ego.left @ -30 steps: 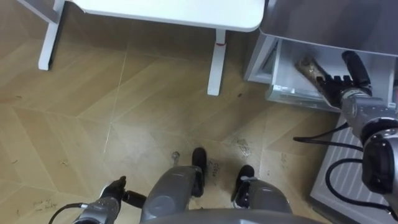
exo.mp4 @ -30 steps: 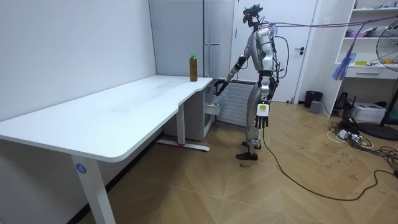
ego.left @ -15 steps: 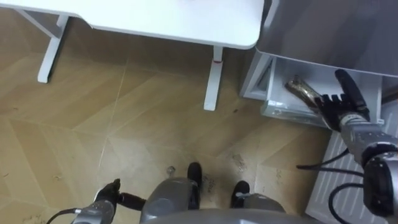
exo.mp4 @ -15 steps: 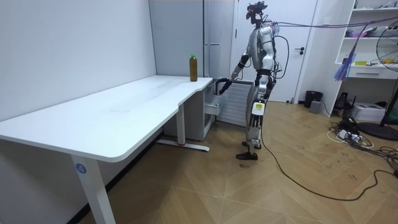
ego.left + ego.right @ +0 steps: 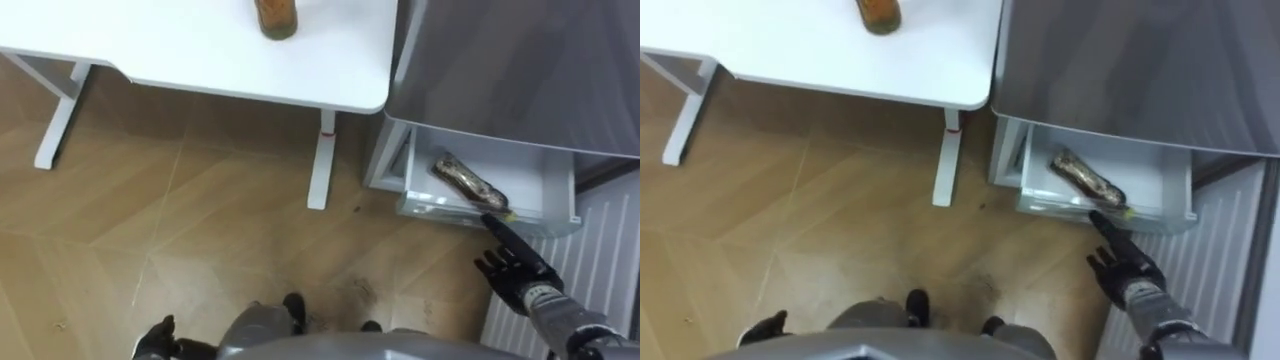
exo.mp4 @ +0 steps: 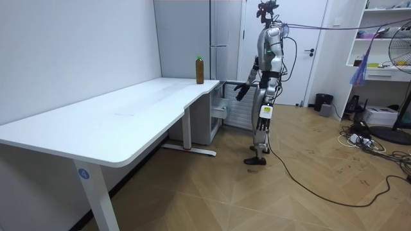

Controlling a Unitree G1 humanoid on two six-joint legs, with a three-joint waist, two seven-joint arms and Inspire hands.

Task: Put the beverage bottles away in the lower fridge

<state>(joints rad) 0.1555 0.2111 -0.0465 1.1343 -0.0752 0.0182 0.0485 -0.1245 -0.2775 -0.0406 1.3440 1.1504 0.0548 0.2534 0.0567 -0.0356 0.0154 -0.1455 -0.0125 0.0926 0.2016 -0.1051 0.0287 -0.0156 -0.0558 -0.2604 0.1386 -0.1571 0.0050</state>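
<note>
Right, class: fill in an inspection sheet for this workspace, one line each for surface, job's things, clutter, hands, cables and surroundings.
Surface: white table carrying one bottle; wooden floor below.
Job's things: brown bottle upright on the table, near the grey fridge; second bottle lying in the open lower fridge drawer.
Clutter: nothing seen.
Hands: right hand open, fingers straight, holding nothing, just in front of the drawer; left hand low at the robot's side.
Cables: loose tangle on the floor at the room view's right.
Surroundings: ribbed white panel beside the fridge, shelf and fan.
</note>
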